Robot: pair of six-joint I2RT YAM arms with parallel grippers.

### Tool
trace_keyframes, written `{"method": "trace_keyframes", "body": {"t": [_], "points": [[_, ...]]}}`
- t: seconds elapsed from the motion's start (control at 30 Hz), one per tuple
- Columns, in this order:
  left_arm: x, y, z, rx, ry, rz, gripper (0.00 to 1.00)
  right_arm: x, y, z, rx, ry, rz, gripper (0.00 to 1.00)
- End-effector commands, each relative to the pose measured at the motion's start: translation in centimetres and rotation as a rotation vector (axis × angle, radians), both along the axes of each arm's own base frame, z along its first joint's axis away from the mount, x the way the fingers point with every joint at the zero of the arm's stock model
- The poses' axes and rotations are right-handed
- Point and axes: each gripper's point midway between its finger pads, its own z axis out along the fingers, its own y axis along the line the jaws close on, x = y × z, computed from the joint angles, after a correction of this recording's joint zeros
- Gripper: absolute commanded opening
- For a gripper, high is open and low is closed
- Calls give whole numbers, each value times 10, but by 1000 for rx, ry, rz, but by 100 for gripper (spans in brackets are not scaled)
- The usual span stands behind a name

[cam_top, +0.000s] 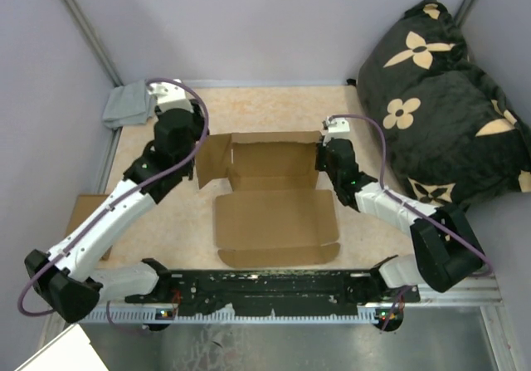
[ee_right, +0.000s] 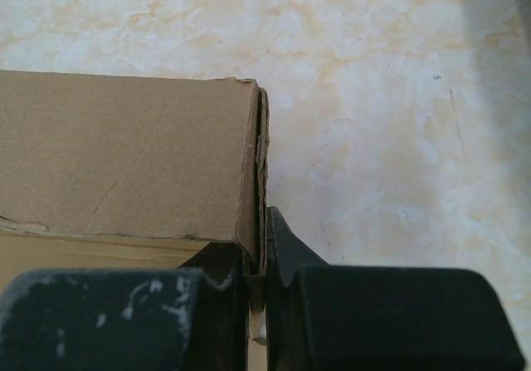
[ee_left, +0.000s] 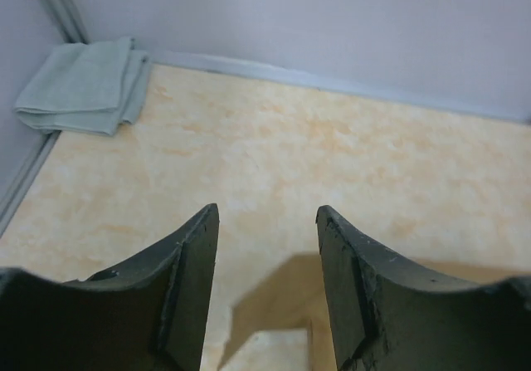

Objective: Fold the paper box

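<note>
Box edge in R hand, prob. pinched

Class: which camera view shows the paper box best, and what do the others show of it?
The top external view: the whole paper box shows, flaps and all. The right wrist view shows only one wall, pinched by the right gripper. The left wrist view shows only part of the box, at the bottom.
</note>
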Motion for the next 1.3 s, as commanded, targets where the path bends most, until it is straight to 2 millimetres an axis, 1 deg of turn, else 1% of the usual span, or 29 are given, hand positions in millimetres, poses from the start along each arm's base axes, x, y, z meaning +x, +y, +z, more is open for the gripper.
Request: {"method": "trace_keyframes", "body": {"t": [0.0, 0.03, 0.07, 0.13, 0.17, 0.2, 0.23, 0.27, 0.3, 0.4, 0.43, 0.57, 0.63, 0.7, 0.73, 0.8, 0.93, 1.13, 1.27], "points": [[34, 27, 27, -82, -92, 3, 59, -8, -6, -10, -27, 63, -28, 0], [46, 34, 21, -100, -80, -8, 60, -7, -5, -10, -28, 68, -23, 0], [60, 44, 12, -123, -47, -24, 60, -5, -3, -10, -29, 76, -12, 0], [85, 55, -23, -172, 73, -90, 59, -2, 2, -10, -33, 101, 8, 0], [91, 61, -41, -194, 128, -108, 57, 0, 6, -10, -31, 114, 26, 0], [94, 62, -59, -208, 165, -136, 57, 2, 10, -9, -27, 124, 48, 0], [96, 62, -69, -222, 169, -167, 57, 4, 14, -8, -19, 136, 65, 0], [93, 60, -82, -232, 176, -189, 57, 6, 18, -7, -12, 151, 83, 0], [88, 57, -91, -243, 164, -219, 57, 7, 23, -6, 0, 162, 112, 0], [65, 44, -111, -284, 118, -309, 58, 12, 28, -5, 9, 199, 149, 0], [55, 42, -126, -295, 138, -324, 59, 14, 28, -4, 10, 206, 152, 0], [23, 36, -156, -319, 172, -379, 59, 20, 21, -6, 0, 233, 145, 0], [9, 31, -162, -352, 167, -408, 58, 22, 17, -5, -11, 235, 142, 0], [-3, 20, -162, -385, 147, -479, 58, 22, 14, -4, -21, 238, 144, 0], [-7, 13, -159, -406, 125, -518, 58, 21, 14, -4, -25, 240, 149, 0], [-14, 3, -157, -459, 131, -574, 58, 19, 15, -4, -31, 245, 162, 0], [-20, -8, -154, -509, 154, -628, 57, 16, 15, -4, -32, 253, 175, 0], [-22, -13, -139, -488, 160, -664, 56, 13, 16, -2, -17, 246, 176, 0], [-29, -14, -136, -468, 186, -676, 56, 14, 17, 0, -1, 243, 171, 0]]}}
